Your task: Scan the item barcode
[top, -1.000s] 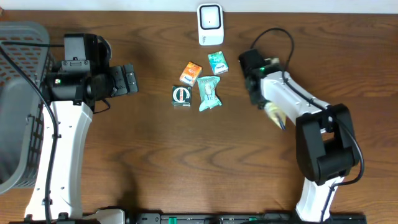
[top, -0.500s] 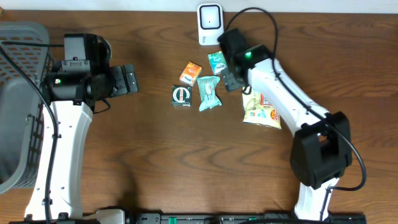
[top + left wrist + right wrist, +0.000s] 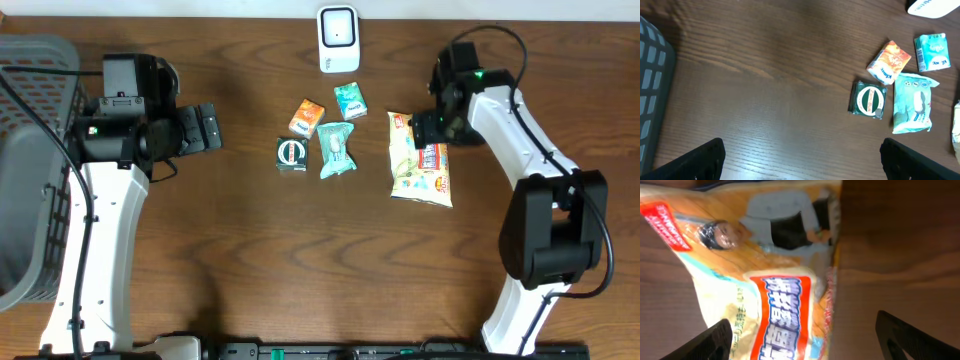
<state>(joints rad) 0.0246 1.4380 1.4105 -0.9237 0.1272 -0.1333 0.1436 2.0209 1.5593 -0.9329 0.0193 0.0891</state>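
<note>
- Table [image 3: 300,260]: dark wood; everything else rests on it or hangs above it.
- Basket [image 3: 30,150]: grey, at the far left edge, beside the left arm's base.
- Left gripper [image 3: 205,128]: well apart from the items, over bare wood. Its wrist view shows the jaws spread wide with nothing between them.
- Right gripper [image 3: 432,128]: just above the upper right part of the bag. In its wrist view the two fingers [image 3: 715,340] stand far apart, and the bag lies flat beneath them, not pinched.
- Bag [image 3: 420,160]: a yellow snack bag lying flat, printed face up, to the right of the small packets.
  - Its long axis runs from the scanner's side of the table toward the robot's side. It leans a little, so the near end sits further right.
  - A red band of lettering crosses its middle.
- Scanner [image 3: 338,40]: white, at the far edge of the table, well apart from the bag.
- Teal pouch [image 3: 335,150]: in the middle of the packets, long axis also far to near.
- Green box [image 3: 291,154]: just left of the pouch.
- Orange packet [image 3: 307,117] and teal packet [image 3: 349,101]: between the pouch and the scanner.
</note>
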